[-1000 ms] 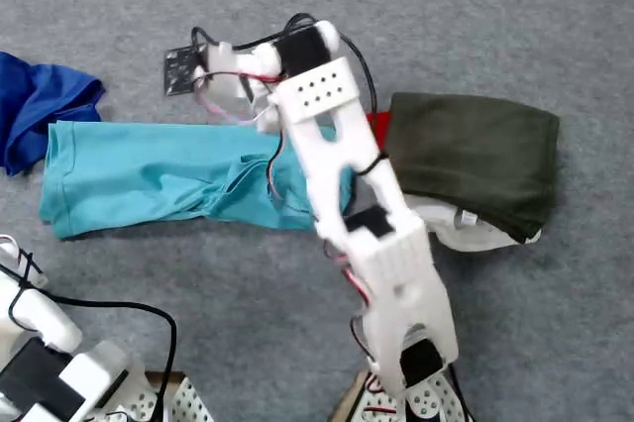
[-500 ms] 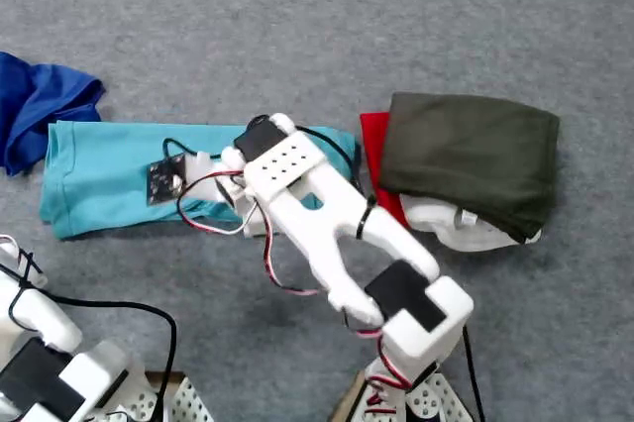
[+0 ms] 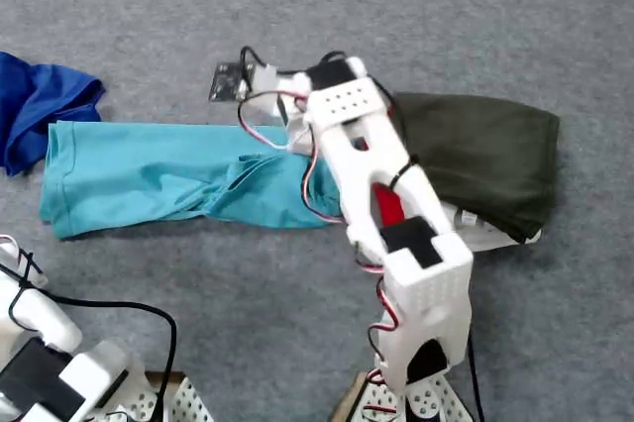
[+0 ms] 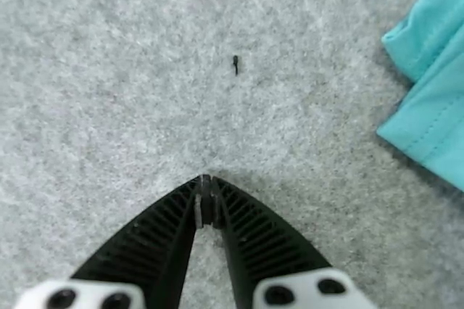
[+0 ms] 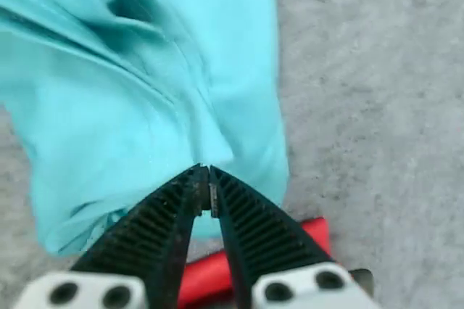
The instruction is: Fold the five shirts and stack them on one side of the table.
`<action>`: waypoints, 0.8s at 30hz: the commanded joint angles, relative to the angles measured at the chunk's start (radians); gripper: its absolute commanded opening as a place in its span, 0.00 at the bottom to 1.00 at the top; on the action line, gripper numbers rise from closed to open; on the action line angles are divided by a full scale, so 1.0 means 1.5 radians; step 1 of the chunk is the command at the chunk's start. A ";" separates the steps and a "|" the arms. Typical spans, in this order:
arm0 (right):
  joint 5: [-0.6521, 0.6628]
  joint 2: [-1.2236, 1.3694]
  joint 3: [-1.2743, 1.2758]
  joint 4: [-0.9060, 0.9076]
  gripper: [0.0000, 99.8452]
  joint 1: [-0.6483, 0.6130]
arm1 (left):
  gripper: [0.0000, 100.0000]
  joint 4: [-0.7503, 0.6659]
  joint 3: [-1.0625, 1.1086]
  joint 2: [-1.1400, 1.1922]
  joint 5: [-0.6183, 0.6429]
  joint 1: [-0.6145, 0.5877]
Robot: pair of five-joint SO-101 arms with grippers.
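Moved: the right arm has been swung from over the middle of the long teal cotton shirt (image 3: 149, 179) out to the shirt's far edge, beside the stack. The shirt's lay is unchanged.
Right tool (image 5: 204, 189): jaws are closed with nothing held. It is hung over the teal shirt's end nearest the stack, with a red edge seen just beside it.
Left tool (image 4: 206, 196): jaws are closed and empty. It is parked low over the grey felt-like tabletop (image 3: 297, 26), with a corner of the teal shirt nearby.
Stack: a folded olive-green shirt (image 3: 471, 159) is laid on top of a red shirt (image 3: 388, 206) and a white shirt (image 3: 475, 232) at one side of the tabletop.
Teal shirt: it is laid out as a long strip and bunched at the middle. It is judged only partly folded.
Blue shirt: a crumpled dark-blue shirt (image 3: 40, 105) is left at the opposite edge, touching the teal shirt's end. No fold is seen in it.
Progress: three of five are judged done. The teal shirt is to be finished and stacked, then the blue one.
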 commanded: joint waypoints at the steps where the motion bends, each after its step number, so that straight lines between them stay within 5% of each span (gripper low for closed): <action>1: 0.010 -0.004 -0.096 0.093 0.00 -0.015 | 0.02 -0.006 0.000 -0.016 0.001 0.009; 9: 0.004 -0.036 -0.096 0.212 0.00 -0.176 | 0.02 -0.006 0.000 -0.016 0.001 0.006; 16: -0.051 0.108 -0.105 0.062 0.00 -0.199 | 0.02 -0.006 0.000 -0.016 0.001 0.005; 24: -0.130 0.305 -0.363 -0.021 0.00 -0.195 | 0.02 -0.005 0.000 -0.016 0.001 0.009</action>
